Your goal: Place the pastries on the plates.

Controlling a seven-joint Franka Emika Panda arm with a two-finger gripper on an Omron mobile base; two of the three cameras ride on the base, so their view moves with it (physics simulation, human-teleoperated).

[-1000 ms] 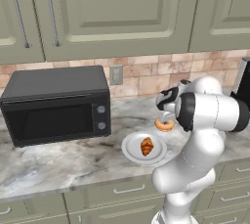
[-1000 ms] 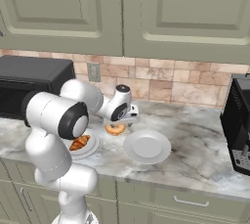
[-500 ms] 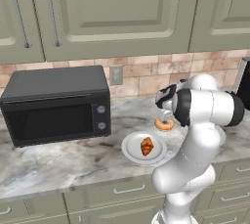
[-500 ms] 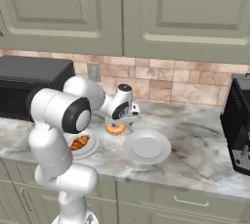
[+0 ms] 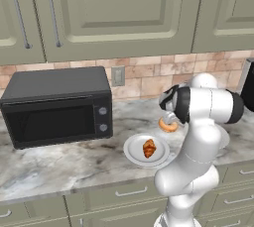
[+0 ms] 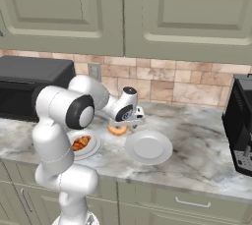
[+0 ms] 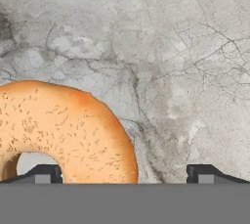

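On the marble counter (image 5: pixel 59 166), left to right: croissant (image 5: pixel 149 148) already on its plate (image 5: pixel 133 147), doughnut (image 7: pixel 63 130) on bare stone under the spread, empty gripper (image 7: pixel 124 171), second plate (image 6: pixel 147 147) vacant beyond — pick-up step, calling next for centring, lowering, closing.

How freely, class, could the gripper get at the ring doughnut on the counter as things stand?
Probably yes. The gripper hangs just above the ring doughnut, jaws apart, with one side of the ring between them. In the hand view the doughnut sits off toward one fingertip, so a small sideways shift seems needed.
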